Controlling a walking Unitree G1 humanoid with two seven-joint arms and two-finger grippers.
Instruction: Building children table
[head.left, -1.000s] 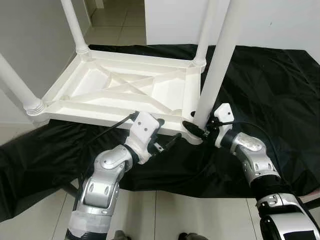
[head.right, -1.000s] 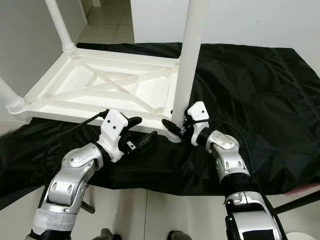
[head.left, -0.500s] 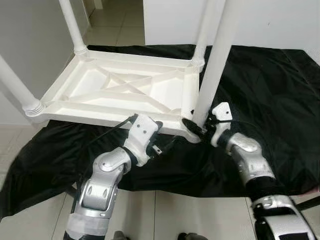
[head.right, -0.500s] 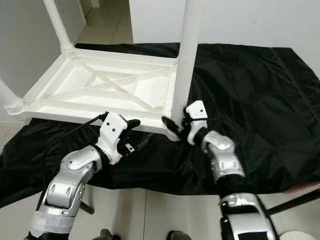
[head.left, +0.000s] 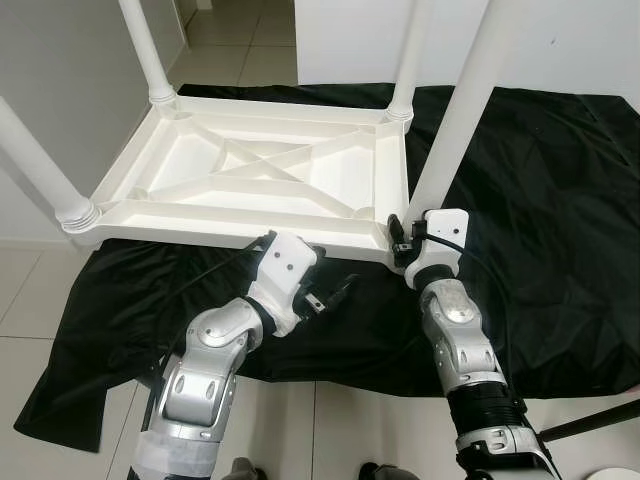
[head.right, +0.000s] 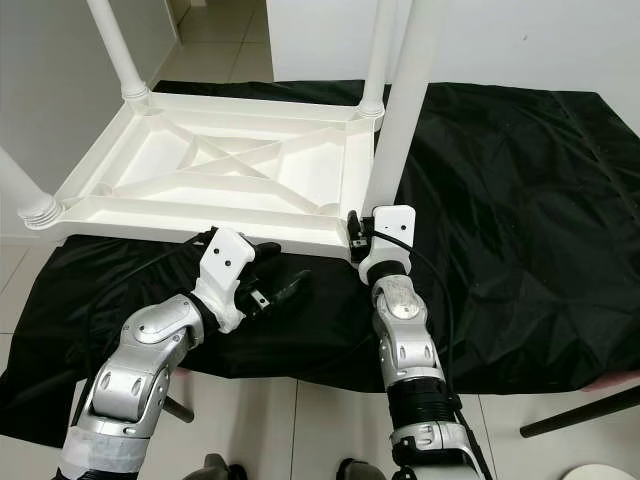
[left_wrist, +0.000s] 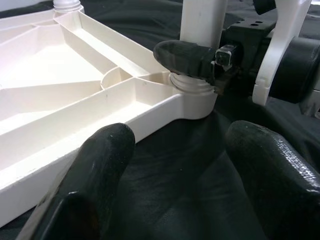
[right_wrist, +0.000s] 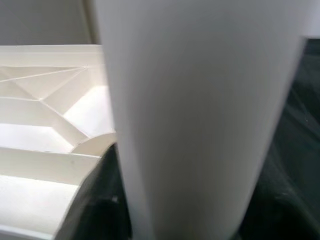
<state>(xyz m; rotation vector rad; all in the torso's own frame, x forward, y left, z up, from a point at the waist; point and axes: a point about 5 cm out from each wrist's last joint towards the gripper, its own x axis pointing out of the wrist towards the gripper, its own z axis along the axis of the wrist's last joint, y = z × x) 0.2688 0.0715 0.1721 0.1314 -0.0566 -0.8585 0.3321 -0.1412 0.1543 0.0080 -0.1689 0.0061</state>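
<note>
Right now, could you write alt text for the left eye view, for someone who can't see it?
A white plastic children's table lies upside down on a black cloth, legs pointing up. The robot's right gripper grips the base of the near right leg at its corner socket, while the left gripper hovers open just in front of the table's near edge.

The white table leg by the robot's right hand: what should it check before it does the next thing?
1. Right hand around the near leg at its base: ok.
2. Leg seated in the corner socket: cannot tell how far.
3. Leg straight: ok.
4. Left hand free, open beside the tabletop: ok.
5. Other three legs standing in their corners: ok.
6. Tabletop lying on the black cloth: ok.
</note>
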